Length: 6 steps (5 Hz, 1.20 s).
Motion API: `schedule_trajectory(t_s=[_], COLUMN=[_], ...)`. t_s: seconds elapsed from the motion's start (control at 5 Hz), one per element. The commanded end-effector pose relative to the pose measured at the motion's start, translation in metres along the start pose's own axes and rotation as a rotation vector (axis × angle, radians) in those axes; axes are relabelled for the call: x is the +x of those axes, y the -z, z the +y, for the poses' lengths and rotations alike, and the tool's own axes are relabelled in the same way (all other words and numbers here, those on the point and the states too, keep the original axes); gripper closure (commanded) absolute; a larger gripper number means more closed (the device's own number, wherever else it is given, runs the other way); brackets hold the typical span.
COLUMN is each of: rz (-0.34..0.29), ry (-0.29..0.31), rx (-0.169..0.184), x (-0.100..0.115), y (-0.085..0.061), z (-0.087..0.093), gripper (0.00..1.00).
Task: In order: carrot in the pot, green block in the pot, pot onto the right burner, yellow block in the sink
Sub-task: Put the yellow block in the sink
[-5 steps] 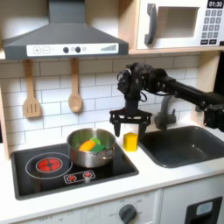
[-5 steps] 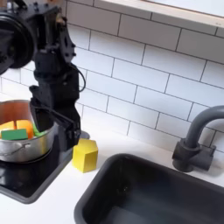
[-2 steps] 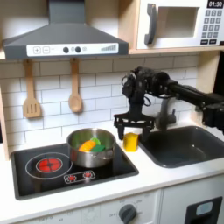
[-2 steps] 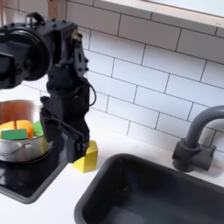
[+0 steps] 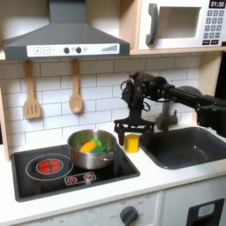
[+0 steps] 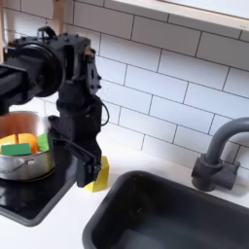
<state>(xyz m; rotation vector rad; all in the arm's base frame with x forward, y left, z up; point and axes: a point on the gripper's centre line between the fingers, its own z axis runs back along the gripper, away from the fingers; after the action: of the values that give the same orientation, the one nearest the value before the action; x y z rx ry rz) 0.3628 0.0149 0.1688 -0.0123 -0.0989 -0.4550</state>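
Step in hand: we judge the last step is open; the carrot [image 5: 87,147] and green block [image 5: 99,141] lie in the pot [image 5: 92,149], which sits on the burner at the first exterior view's right of the cooktop [image 5: 53,172].
Yellow block, location: the yellow block [image 6: 97,173] stands on the white counter [image 6: 58,226], just beside the cooktop edge and near the sink [image 6: 185,210], between pot and basin in both exterior views.
Gripper, state: the gripper [image 6: 88,169] is down around the block with its jaws spread, one finger [image 6: 79,170] on either side; we cannot tell whether the pads touch it. Not clenched.
Handling, judged: we expect a light, rigid toy block with smooth, possibly slick faces; nothing fragile.
Grasp point, advised: we would take it across two opposite flat faces, low on the body, squarely, so it does not twist out.
Risk: a corner grip may tip it toward the cooktop.
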Motion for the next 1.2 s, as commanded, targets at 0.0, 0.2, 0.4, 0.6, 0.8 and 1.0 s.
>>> schedule_trajectory(t_s=[0.0, 0.2, 0.4, 0.6, 0.8, 1.0], rz=[0.018, 0.02, 0.031, 0.034, 0.042, 0.058], ry=[0.016, 0.004, -0.005, 0.0, 0.01, 0.006], rx=[-0.011, -0.015, -0.014, -0.014, -0.021, -0.019], x=[0.013, 0.017, 0.018, 0.023, 0.028, 0.028], y=[0.007, 0.008, 0.012, 0.016, 0.022, 0.031], z=[-0.004, -0.004, -0.002, -0.003, -0.008, -0.007], gripper=[0.0, 0.0, 0.0, 0.0, 0.0, 0.0])
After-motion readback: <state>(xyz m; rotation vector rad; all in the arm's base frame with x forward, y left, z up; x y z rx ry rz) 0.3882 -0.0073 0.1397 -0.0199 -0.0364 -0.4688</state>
